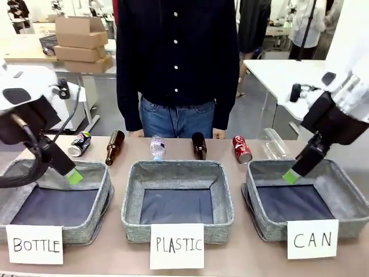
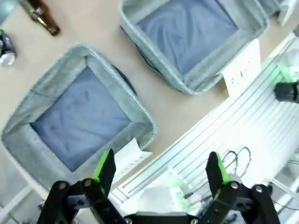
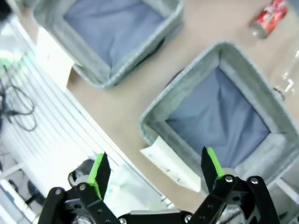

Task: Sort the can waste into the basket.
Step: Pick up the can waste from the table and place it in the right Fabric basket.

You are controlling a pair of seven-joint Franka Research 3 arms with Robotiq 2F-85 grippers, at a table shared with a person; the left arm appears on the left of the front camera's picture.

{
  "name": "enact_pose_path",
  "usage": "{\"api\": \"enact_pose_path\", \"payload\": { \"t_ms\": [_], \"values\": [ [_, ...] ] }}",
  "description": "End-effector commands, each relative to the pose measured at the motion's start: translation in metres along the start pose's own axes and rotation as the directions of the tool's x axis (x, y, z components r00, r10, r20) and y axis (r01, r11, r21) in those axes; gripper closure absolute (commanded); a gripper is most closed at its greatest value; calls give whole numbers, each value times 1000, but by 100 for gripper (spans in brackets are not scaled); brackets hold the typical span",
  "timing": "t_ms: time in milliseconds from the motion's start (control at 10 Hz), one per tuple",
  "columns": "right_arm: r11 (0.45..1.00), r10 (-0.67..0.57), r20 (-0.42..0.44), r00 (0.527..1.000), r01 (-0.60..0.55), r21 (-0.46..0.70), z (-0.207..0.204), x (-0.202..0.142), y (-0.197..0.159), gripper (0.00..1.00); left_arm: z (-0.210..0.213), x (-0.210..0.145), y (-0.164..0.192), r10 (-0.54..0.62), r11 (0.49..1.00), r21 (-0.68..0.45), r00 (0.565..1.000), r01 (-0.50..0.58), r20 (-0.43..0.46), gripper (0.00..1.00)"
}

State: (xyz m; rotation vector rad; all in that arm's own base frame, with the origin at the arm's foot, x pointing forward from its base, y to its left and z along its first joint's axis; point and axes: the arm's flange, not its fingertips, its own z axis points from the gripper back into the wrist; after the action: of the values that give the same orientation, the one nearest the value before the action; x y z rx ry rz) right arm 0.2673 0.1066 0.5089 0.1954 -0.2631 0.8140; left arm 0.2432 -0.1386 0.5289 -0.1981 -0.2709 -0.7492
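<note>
Lying on the table's far side, neither can has been sorted; the CAN basket [image 1: 268, 228] is empty. The red can [image 1: 242, 149] is found just beyond that basket's far left corner, the black can [image 1: 79, 143] beyond the BOTTLE basket [image 1: 86, 231] at the left. The right gripper [image 1: 291, 176] is held wide and empty high over the CAN basket's near side, far from the red can. The left gripper [image 1: 74, 176], equally wide and empty, is poised high over the BOTTLE basket's near side, far from the black can.

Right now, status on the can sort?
Open, empty: left pincer, right pincer. Unsorted: red metal can, black green-printed can, lying on table far side. Empty: grey woven CAN basket. Crowding: clear plastic bottle beside red can.
</note>
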Motion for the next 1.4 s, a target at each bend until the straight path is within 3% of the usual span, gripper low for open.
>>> {"api": "enact_pose_path", "payload": {
  "t_ms": [0,100,200,300,400,500,600,700,900,1000,1100,1200,1300],
  "values": [
    [1000,-11,105,994,13,-21,11,11,1,0,-2,15,6,52,996,76,997,-57,64,0],
    [1000,0,0,1000,0,0,0,0,0,0,0,0,0,0,1000,0,1000,0,0,0],
    [978,-120,118,986,96,187,-2,3,-9,0,-10,17,1,-160,954,-260,987,151,-16,0],
    [835,-331,246,911,161,526,10,0,-23,0,-6,24,21,-215,757,-603,967,252,133,0],
    [487,-574,135,808,204,849,26,-9,-45,0,0,18,52,-108,444,-833,943,330,316,0],
    [325,-624,130,770,105,940,29,-25,-65,0,-2,8,79,60,255,-887,910,384,411,0],
    [244,-662,146,735,27,969,30,-41,-78,0,-9,-6,102,219,152,-894,868,421,446,0],
    [209,-687,166,708,-26,977,28,-49,-86,0,-16,-21,114,315,114,-885,828,452,464,0],
    [258,-747,203,634,-6,966,20,-58,-87,0,-23,-48,126,443,111,-858,748,501,494,0],
    [294,-781,205,590,58,954,17,-61,-88,0,-20,-59,132,471,132,-837,709,531,525,0],
    [338,-827,193,528,191,922,14,-63,-87,0,-17,-65,135,474,154,-818,686,554,553,0],
    [468,-834,221,506,434,770,14,-63,-77,0,-18,-63,137,493,298,-877,726,377,480,0],
    [322,-756,211,619,73,944,33,-60,-133,0,-7,-65,136,309,299,-765,701,570,643,0]
  ]
}}
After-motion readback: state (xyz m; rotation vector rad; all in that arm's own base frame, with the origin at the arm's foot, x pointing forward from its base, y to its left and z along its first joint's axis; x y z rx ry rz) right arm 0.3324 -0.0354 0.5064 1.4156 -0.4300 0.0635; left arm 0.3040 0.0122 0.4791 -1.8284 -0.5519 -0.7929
